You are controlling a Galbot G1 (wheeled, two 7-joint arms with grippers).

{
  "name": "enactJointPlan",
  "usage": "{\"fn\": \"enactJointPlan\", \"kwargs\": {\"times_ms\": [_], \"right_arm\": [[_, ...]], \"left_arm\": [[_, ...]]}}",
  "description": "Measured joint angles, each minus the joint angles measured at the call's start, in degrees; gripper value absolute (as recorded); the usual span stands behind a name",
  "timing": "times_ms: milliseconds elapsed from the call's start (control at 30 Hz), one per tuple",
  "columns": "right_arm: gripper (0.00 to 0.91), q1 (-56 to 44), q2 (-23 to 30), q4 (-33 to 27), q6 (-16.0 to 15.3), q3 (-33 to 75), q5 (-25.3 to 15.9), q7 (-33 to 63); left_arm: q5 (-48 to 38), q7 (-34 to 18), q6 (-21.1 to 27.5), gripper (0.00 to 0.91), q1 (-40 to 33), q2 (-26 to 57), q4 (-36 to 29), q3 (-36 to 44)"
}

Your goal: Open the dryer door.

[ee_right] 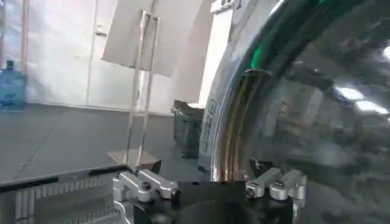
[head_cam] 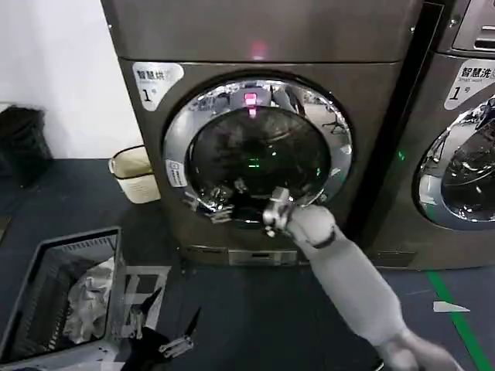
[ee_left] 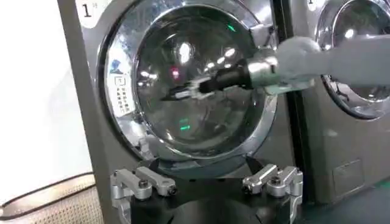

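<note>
The dryer door [head_cam: 259,151] is a round chrome ring around dark glass with a white rim sticker [head_cam: 175,173], and it looks flush with the machine front. My right gripper [head_cam: 272,210] is stretched out to the door's lower rim. From the left wrist it shows in front of the glass [ee_left: 183,92]. In its own view the right gripper [ee_right: 210,189] is open, with the chrome ring [ee_right: 234,134] running up between the fingers. My left gripper [head_cam: 166,334] hangs low near the floor, open and empty [ee_left: 207,182], facing the door [ee_left: 183,143].
A grey laundry basket [head_cam: 31,286] with clothes stands at the lower left. A cream basket [head_cam: 135,174] sits beside the dryer, with a black bin [head_cam: 23,143] further left. A neighbouring machine [head_cam: 456,154] stands on the right. Green tape [head_cam: 456,309] marks the floor.
</note>
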Motion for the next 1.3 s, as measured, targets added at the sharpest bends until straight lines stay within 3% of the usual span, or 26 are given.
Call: {"fn": "enactJointPlan", "kwargs": {"times_ms": [433, 667, 967, 1167, 1300], "right_arm": [[0.907, 3.9, 5.3, -7.6, 2.3, -1.8, -0.5, 0.8], [0.907, 3.5, 5.3, -7.1, 0.9, -1.9, 1.2, -2.0], [0.907, 1.1, 2.0, -2.7, -3.2, -1.7, 3.3, -9.5], [0.907, -1.0, -1.3, 2.2, -3.2, -1.5, 5.2, -14.4], [0.907, -2.6, -3.1, 5.7, -3.0, -1.2, 6.2, -17.3]], "left_arm": [[0.2, -0.4, -0.2, 0.907, -0.1, -0.1, 0.4, -0.1], [0.0, -0.7, 0.7, 0.907, -0.6, -0.2, 1.1, 0.0], [-6.7, 0.6, 12.1, 0.907, -4.2, 1.3, 1.4, -2.2], [-9.7, -5.4, 20.0, 0.907, -10.1, 4.3, 2.4, -5.3], [-12.9, -0.7, 23.5, 0.907, -14.2, 5.5, 4.2, -7.4]]}}
